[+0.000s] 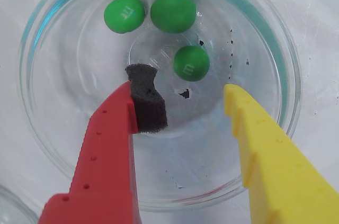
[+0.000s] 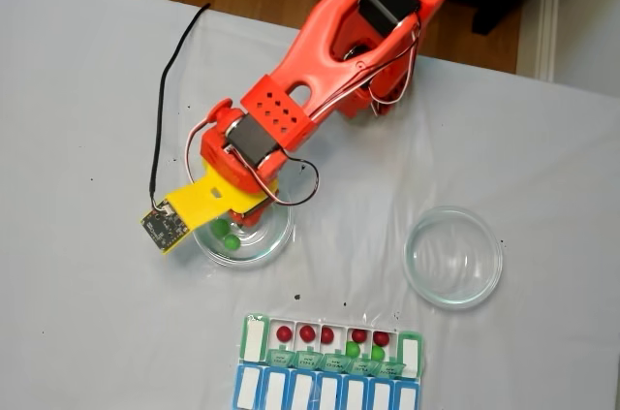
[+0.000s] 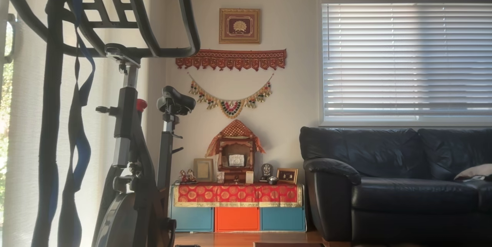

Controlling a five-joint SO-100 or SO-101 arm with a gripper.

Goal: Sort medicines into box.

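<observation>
Fixed view from above: an orange arm (image 2: pixel 329 71) reaches across a pale grey surface (image 2: pixel 87 90) to a round clear glass dish (image 2: pixel 276 236), its yellow finger (image 2: pixel 199 205) over the rim, with green medicines (image 2: pixel 226 236) partly showing beneath. A second, identical dish (image 2: pixel 452 257) sits well apart to the right in this view. At the bottom edge lies the box (image 2: pixel 254 336), a long pill organiser with white compartments, translucent green lids folded open and a blue-lidded row (image 2: pixel 325 393) joined below; five dark red balls (image 2: pixel 307 333) rest one to a compartment, and two green ones (image 2: pixel 365 352) lie beside the two rightmost reds.

Wrist view, close in: the gripper (image 1: pixel 183 91) stands open inside the dish, holding nothing. Its red finger (image 1: pixel 103 160) carries a block of dark, porous foam (image 1: pixel 147 99) at the tip; the yellow finger is ridged plastic with stepped notches. Three glossy green balls (image 1: pixel 173 12) sit on the glass floor, two touching near the far wall, the third (image 1: pixel 191 63) nearer the fingertips, between them but untouched. Two show faint white printed marks. Dark specks dot the glass.

Other view: a living room, with a black leather sofa (image 3: pixel 396 181), an exercise bike (image 3: pixel 127 143), closed blinds (image 3: pixel 407 58) and a small decorated shrine (image 3: pixel 235 154).
</observation>
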